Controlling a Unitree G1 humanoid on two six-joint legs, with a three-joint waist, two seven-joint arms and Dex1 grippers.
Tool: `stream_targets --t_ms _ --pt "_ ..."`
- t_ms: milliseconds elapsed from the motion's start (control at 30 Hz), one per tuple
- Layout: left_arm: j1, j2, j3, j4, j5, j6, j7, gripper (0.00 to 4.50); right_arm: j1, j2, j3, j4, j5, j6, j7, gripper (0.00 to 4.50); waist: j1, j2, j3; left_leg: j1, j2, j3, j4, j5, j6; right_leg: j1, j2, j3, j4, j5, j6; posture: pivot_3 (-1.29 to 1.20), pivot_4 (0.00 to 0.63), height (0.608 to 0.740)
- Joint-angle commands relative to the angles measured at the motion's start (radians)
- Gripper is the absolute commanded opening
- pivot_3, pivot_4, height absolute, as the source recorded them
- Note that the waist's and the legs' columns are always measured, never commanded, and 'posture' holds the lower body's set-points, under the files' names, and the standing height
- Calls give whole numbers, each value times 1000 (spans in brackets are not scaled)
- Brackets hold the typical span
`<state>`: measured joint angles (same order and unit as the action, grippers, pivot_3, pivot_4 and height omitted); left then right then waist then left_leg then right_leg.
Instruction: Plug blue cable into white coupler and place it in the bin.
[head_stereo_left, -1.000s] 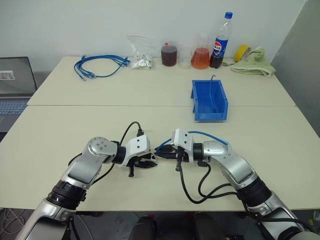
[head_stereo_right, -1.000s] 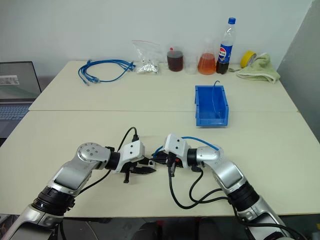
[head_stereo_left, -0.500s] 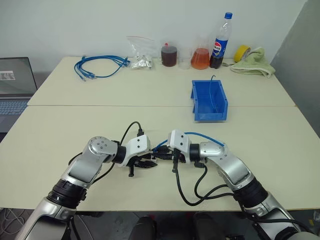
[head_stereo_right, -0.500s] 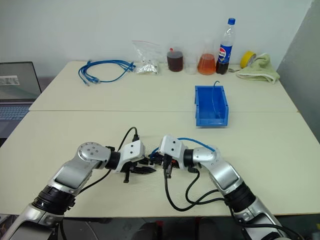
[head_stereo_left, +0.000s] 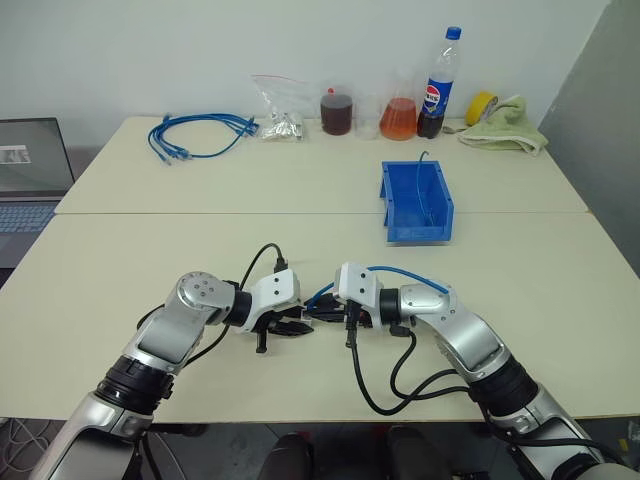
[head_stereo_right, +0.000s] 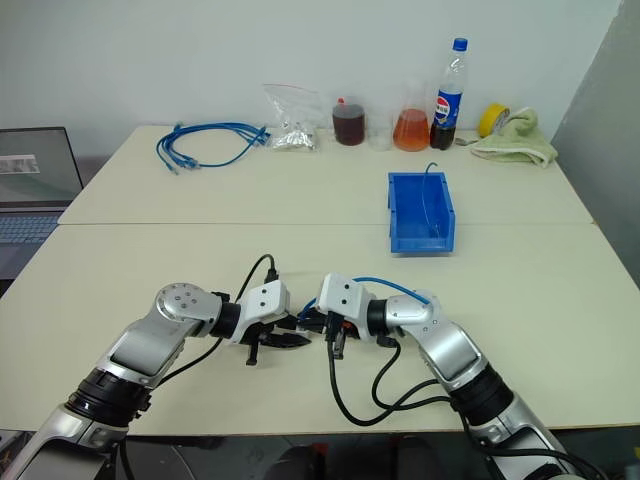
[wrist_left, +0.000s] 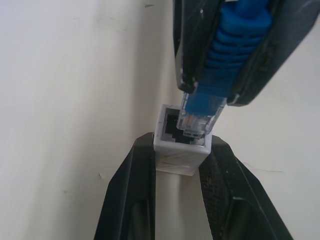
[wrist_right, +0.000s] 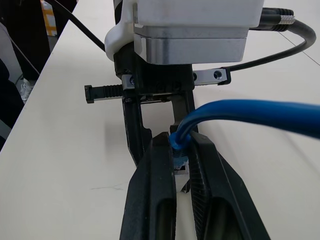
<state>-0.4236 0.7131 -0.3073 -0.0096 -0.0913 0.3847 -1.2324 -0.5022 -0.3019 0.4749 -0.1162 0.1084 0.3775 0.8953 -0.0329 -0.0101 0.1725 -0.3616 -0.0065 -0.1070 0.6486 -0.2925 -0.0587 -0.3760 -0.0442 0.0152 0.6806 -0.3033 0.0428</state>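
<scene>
Now | left gripper (wrist_left: 181, 165) pinches white coupler (wrist_left: 181, 150) | right gripper (wrist_right: 181, 150) pinches blue cable (wrist_right: 240, 112) | bin (head_stereo_left: 417, 200) beyond

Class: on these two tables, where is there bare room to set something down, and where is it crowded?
Free: the near table from the left arm to the laptop; the stretch between the cable bundle and the bin; the near table right of the bin. Crowded: the back edge by the bottles and bag, and where the arms meet.
</scene>
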Motion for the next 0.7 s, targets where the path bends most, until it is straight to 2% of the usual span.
stream_targets --t_ms 33,700 --pt "34 6 -48 7 22 21 -11 872 -11 2 20 17 -31 4 -7 92 -1 0 -1 0 0 0 0 0 0 0 0 0 0 0 0 0 150 740" --pt "35 -1 -46 14 23 19 0 866 -12 -2 56 61 -46 -5 34 91 -2 2 -6 1 0 0 -1 0 0 1 1 1 0 0 0 0 150 740"
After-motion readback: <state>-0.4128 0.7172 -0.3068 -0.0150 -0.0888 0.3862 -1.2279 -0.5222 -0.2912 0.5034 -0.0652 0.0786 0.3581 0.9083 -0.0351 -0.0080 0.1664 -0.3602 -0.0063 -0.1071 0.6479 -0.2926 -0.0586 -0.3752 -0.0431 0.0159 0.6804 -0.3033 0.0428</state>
